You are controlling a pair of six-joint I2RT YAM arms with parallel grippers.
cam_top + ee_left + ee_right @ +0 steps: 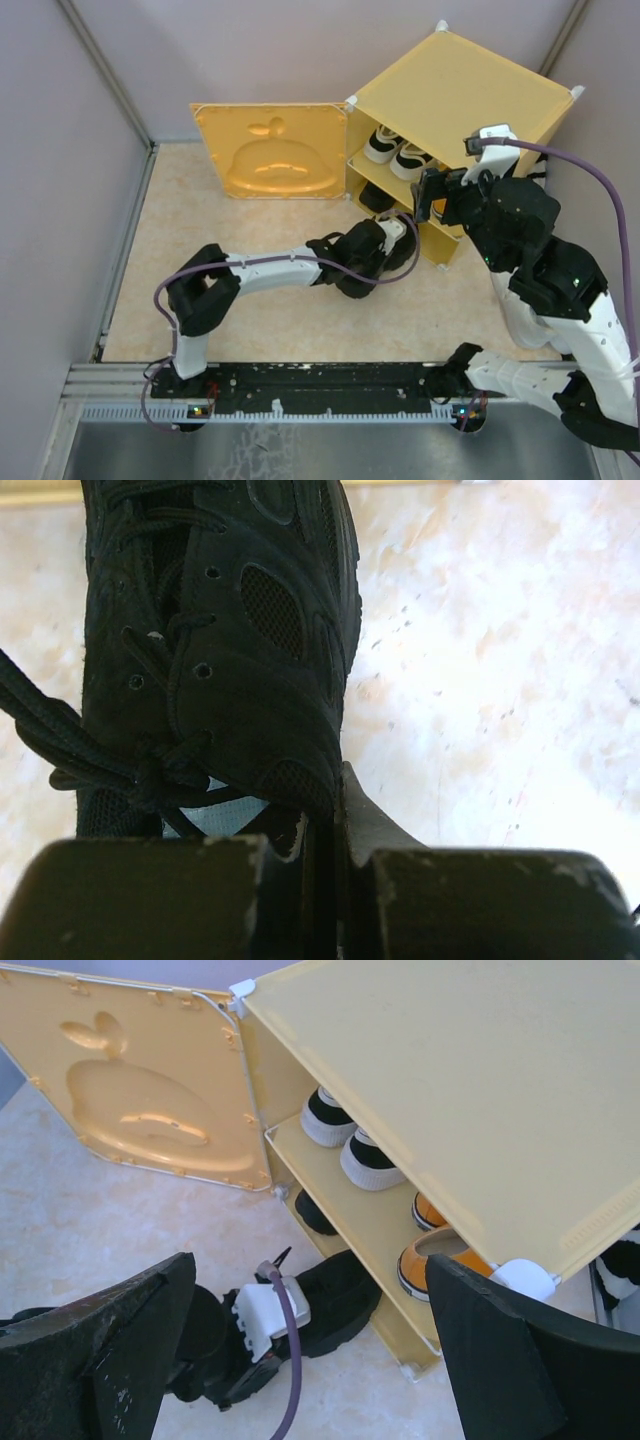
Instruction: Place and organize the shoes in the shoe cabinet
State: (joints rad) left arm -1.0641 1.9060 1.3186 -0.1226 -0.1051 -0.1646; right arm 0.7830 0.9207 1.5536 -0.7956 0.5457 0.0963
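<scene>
My left gripper is shut on the collar edge of an all-black shoe. That shoe lies on the floor with its toe at the lower opening of the shoe cabinet, seen in the right wrist view as the black shoe. A second black shoe sits inside the lower compartment. On the inner shelf stand two black-and-white shoes and two orange shoes. My right gripper hangs open and empty above the cabinet's front corner, right gripper.
The cabinet door with its embossed fruit shape stands swung open to the left. Grey walls enclose the marbled floor on the left, back and right. The left arm stretches across the floor toward the cabinet.
</scene>
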